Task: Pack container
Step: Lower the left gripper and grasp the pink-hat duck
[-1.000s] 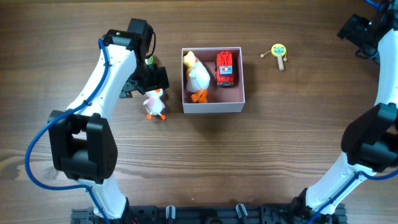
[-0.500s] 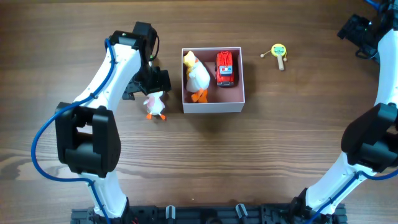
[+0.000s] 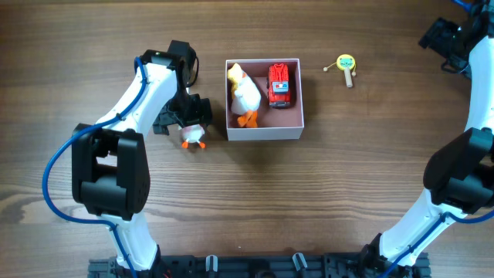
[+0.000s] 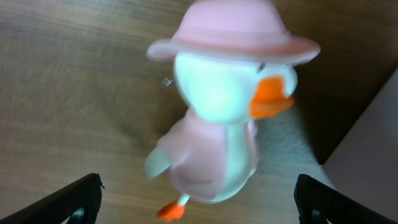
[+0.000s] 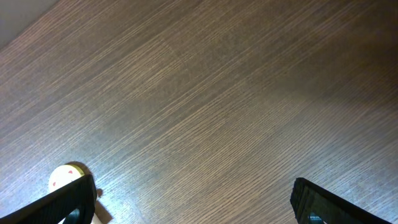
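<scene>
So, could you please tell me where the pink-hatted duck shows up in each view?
Overhead: the pink-hatted duck is just left of the container.
Left wrist: centre of frame.
Right wrist: not in it.
Shared landmark: the container's white wall, at the left wrist picture's right edge and beside the duck overhead.

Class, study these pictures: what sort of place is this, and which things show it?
Probably a robotics lab bench: two robot arms stand at a wood-grain table, with a toy duck beside a container holding toys.
</scene>
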